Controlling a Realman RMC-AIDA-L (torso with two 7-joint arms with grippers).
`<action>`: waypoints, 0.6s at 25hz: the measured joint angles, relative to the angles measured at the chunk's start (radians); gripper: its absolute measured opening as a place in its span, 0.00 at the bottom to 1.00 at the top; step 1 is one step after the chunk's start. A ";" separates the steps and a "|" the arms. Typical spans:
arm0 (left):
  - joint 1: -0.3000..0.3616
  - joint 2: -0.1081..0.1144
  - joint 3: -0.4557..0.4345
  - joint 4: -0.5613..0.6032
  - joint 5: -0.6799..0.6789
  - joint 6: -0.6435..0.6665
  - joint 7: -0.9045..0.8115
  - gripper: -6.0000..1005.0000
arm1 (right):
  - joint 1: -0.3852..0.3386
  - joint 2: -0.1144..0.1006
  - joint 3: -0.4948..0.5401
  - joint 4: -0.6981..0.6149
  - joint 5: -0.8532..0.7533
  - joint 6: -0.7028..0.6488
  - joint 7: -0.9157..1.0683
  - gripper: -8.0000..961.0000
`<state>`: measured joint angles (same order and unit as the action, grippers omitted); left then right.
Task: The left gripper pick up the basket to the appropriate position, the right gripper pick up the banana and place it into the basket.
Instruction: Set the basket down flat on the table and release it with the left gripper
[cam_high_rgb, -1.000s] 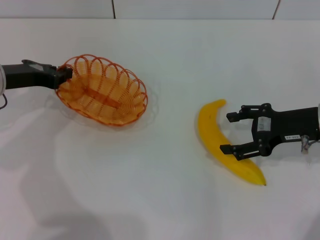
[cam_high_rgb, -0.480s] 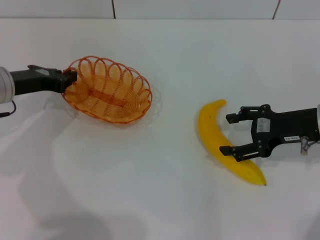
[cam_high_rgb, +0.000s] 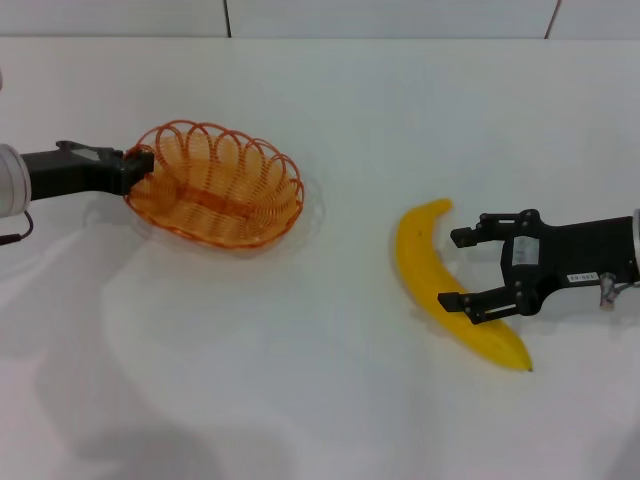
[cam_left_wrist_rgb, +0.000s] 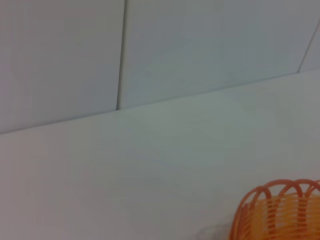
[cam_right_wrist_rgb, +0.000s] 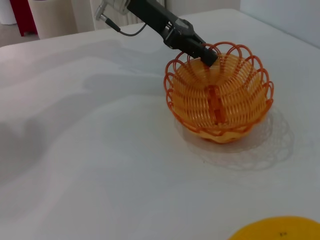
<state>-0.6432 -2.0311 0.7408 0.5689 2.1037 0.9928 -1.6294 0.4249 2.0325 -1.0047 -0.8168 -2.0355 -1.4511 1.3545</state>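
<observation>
Gripping the basket (cam_high_rgb: 216, 197) by its near-end rim, the left claw (cam_high_rgb: 136, 165) is clamped on the wire, probably to drag it toward the banana (cam_high_rgb: 452, 288) across the white surface (cam_high_rgb: 300, 350). The right claw (cam_high_rgb: 458, 268) is spread wide and holds nothing. The banana lies by its fingertips, well apart from the basket.

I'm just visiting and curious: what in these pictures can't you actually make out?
- Left gripper: its fingertips sit at the basket rim; the wire hides how they grip, head and right wrist views.
- Left wrist view: only a corner of the basket shows, cut off by the edge.
- Banana: right wrist view shows only a yellow sliver at the edge.
- Right gripper: absent from its own wrist view.
</observation>
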 joint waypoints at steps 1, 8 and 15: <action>0.001 0.000 0.000 -0.003 0.000 0.000 -0.001 0.08 | 0.000 0.000 0.000 0.001 0.000 0.000 0.000 0.93; 0.003 -0.001 -0.003 -0.024 -0.001 0.000 -0.005 0.08 | 0.001 0.000 0.000 0.007 0.000 0.000 0.000 0.93; 0.005 -0.002 -0.001 -0.026 -0.001 0.000 -0.005 0.08 | 0.003 0.000 0.000 0.007 0.000 0.000 0.000 0.93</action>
<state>-0.6384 -2.0328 0.7396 0.5430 2.1030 0.9924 -1.6341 0.4277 2.0325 -1.0048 -0.8099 -2.0355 -1.4511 1.3545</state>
